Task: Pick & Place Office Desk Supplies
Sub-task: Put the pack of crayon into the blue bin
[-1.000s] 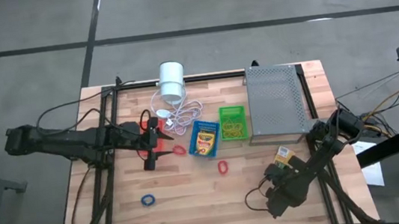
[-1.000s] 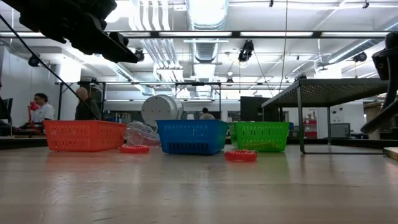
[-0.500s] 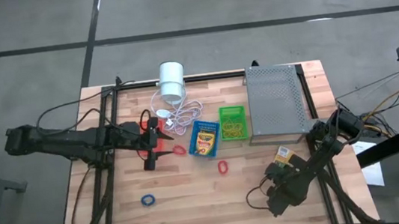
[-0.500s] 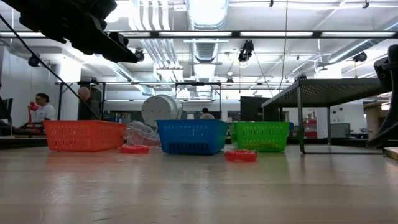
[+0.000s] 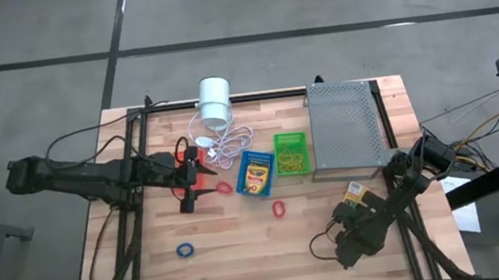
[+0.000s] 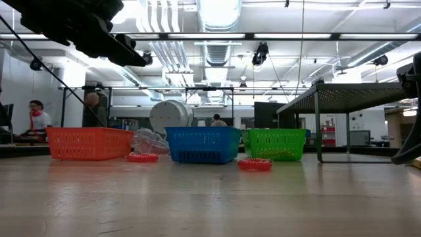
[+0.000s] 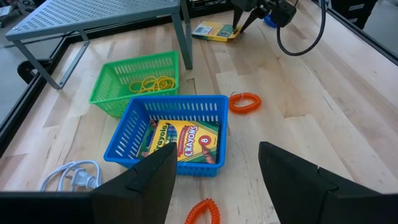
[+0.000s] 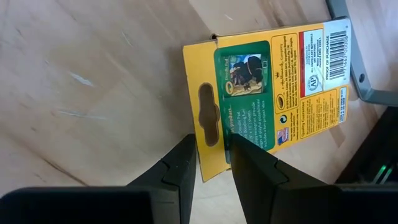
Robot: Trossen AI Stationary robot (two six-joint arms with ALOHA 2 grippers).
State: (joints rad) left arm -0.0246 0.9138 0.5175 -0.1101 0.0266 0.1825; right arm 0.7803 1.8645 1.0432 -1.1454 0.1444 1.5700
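Clearly the crayon box [image 8: 267, 93] is light, stiff cardboard — the right gripper [image 8: 212, 163] is about to pinch its thin hang-tab edge; the box's thicker body should hold firmer.

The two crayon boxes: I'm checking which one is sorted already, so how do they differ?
The crayon box in the blue basket lies front up, inside the blue basket. The crayon box on the table lies back up on bare wood, the right gripper closing on its hang-tab end. Both are yellow-green.
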